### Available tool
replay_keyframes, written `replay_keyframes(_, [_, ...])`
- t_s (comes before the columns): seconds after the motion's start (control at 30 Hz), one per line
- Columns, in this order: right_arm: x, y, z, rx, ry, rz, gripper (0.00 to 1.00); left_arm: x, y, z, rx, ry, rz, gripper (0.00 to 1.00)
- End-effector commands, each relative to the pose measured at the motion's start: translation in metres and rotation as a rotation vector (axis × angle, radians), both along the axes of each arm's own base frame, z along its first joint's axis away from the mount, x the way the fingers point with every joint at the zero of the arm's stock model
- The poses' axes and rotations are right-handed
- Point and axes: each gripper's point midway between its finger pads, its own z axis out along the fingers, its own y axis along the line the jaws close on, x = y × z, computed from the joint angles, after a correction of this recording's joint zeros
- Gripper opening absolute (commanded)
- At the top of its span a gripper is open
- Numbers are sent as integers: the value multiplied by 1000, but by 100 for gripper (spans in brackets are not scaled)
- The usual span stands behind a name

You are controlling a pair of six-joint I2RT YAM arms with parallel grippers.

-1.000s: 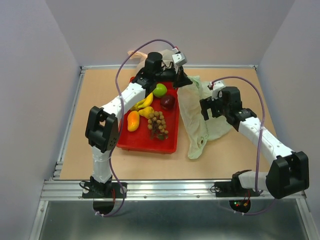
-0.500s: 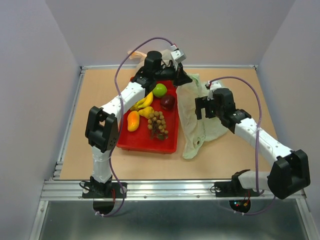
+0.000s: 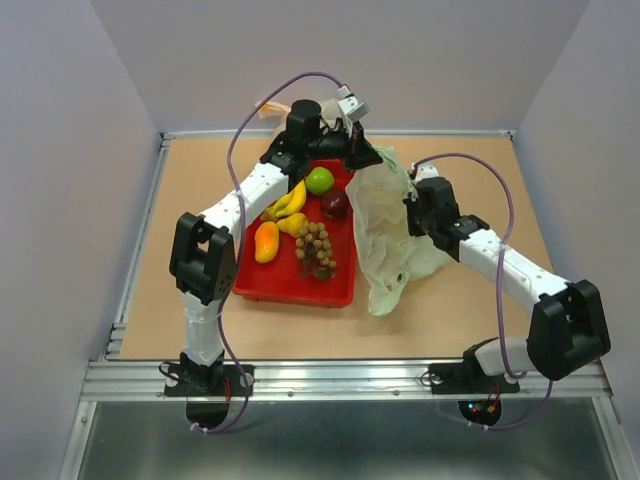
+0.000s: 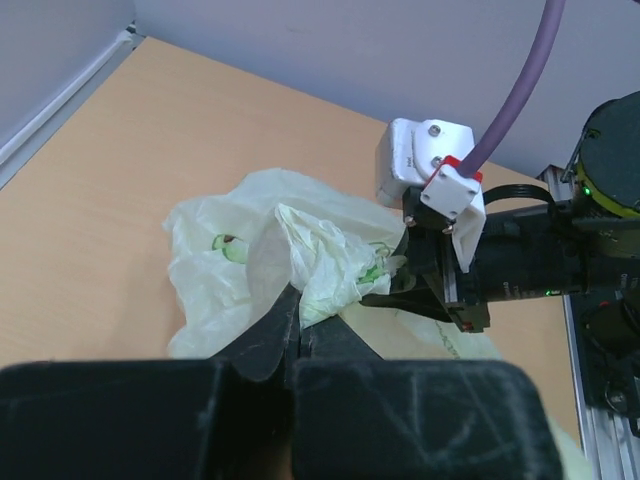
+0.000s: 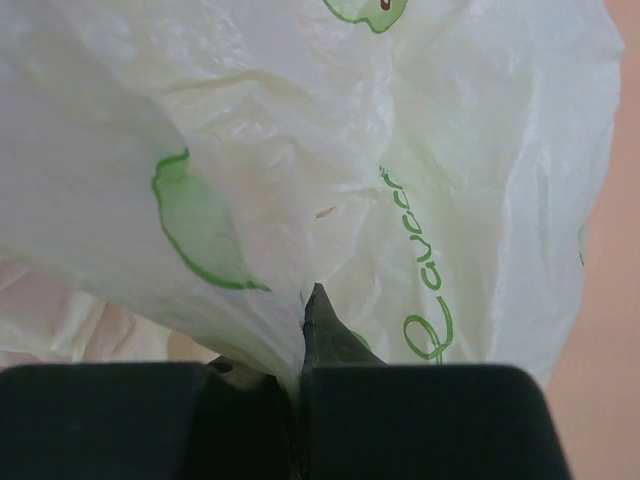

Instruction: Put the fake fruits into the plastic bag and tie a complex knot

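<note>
With left tool and right tool each clamped on plastic bag hung between them, draw apart slowly, seemingly one layer apiece; then fill from red tray beside left tool.

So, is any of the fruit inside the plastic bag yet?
No, the fruits lie in the red tray, beside the plastic bag.

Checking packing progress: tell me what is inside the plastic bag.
No fruit shape shows through the translucent plastic bag; the fake fruits all lie in the red tray beside it. The bag's crumpled lower folds hide whatever is within them.
</note>
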Motion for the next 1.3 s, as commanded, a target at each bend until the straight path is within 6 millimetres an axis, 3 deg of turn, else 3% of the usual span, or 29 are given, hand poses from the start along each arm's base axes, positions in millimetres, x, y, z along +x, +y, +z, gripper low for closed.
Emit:
replay_keyframes(0.0, [-2,16,52,165,-45,1,0,20,17,34,-43,-68,69,1])
replay_keyframes(0.1, [-21,29,66,284,-6,46,0,45,26,36,-37,-78,147,10])
replay_keyframes(0.13, [-25,33,68,319,6,52,1,54,27,27,-26,-59,161,14])
replay_keyframes(0.17, [-29,32,66,325,19,38,0,60,27,35,-33,-75,172,30])
replay_keyframes(0.2, [-30,30,66,330,19,20,0,67,27,29,-16,-82,179,35])
replay_keyframes(0.23, [-30,24,62,324,22,-19,0,68,27,35,-15,-92,174,47])
replay_keyframes(0.33, [-27,7,56,328,28,-106,1,68,32,42,-16,-103,184,66])
replay_keyframes(0.43, [-23,-2,56,334,25,-158,1,70,61,59,-45,-66,234,70])
replay_keyframes(0.5, [-22,-10,58,335,18,-196,0,70,84,51,-37,-17,273,73])
replay_keyframes(0.53, [-22,-12,60,339,14,-208,0,69,109,49,-31,-3,318,75])
replay_keyframes(0.6, [-23,-17,62,346,10,-226,0,68,137,45,-16,-1,381,76])
replay_keyframes(0.63, [-25,-16,64,361,8,-230,0,55,152,40,-5,17,406,79])
replay_keyframes(0.67, [-28,-16,64,365,15,-234,0,56,173,36,12,10,436,80])
replay_keyframes(0.7, [-30,-17,62,367,19,-238,0,45,184,40,26,-7,451,80])
replay_keyframes(0.8, [-35,-19,59,371,25,-249,0,25,213,-13,163,55,494,82])
replay_keyframes(0.83, [-37,-20,54,368,35,-257,0,9,219,-8,174,36,499,83])
replay_keyframes(0.87, [-38,-22,53,363,34,-262,0,-5,222,-35,207,81,493,83])
replay_keyframes(0.93, [-38,-24,51,357,35,-268,0,-33,226,-40,226,86,480,88])
replay_keyframes(0.97, [-38,-24,51,357,37,-269,0,-47,228,-61,246,138,472,88])
replay_keyframes(1.03, [-38,-24,49,354,42,-269,0,-65,230,-68,262,154,490,88])
replay_keyframes(1.07, [-37,-24,49,355,44,-265,1,-76,229,-85,281,185,479,88])
replay_keyframes(1.1, [-38,-23,42,352,62,-262,0,-99,219,-114,355,227,498,85])
replay_keyframes(1.27, [-36,-24,37,343,70,-268,0,-114,196,-141,408,291,488,79])
